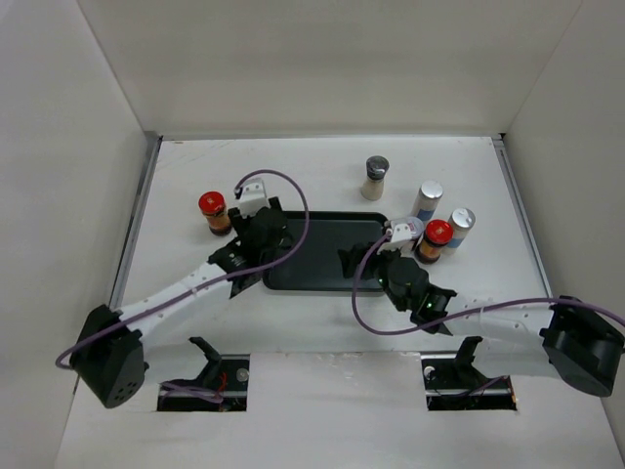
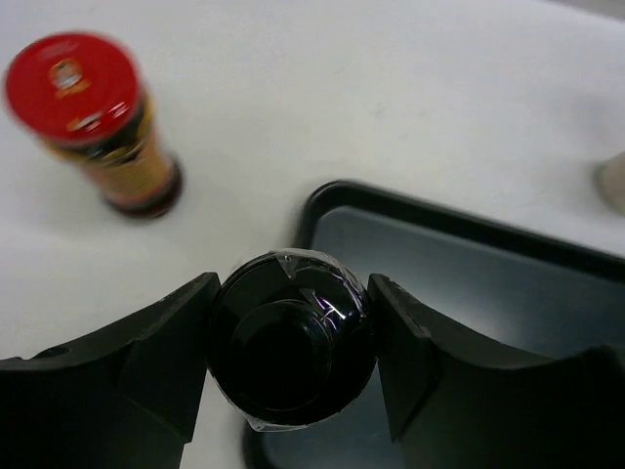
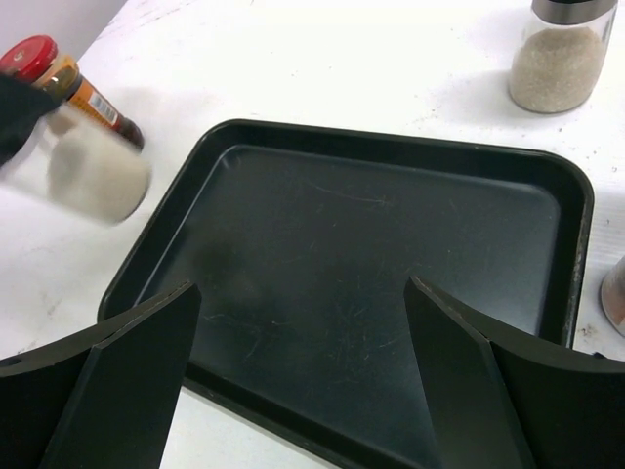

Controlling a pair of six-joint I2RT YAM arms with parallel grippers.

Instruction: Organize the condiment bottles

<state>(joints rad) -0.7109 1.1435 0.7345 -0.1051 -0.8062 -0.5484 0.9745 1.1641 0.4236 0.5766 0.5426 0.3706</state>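
My left gripper [image 1: 262,234] is shut on a cream jar with a black cap [image 2: 291,337] and holds it over the left rim of the black tray [image 1: 327,249]. The jar's cream body shows blurred in the right wrist view [image 3: 93,176]. A red-capped jar [image 1: 213,211] stands on the table just left of it, also in the left wrist view [image 2: 93,117]. My right gripper [image 1: 359,262] is open and empty over the tray's right half [image 3: 303,293]. A second dark-capped cream jar [image 1: 376,177] stands behind the tray.
Right of the tray stand two silver-topped jars [image 1: 427,198] [image 1: 461,227] and a second red-capped jar [image 1: 435,237], close to my right wrist. The tray [image 3: 371,225] holds nothing. White walls enclose the table on three sides.
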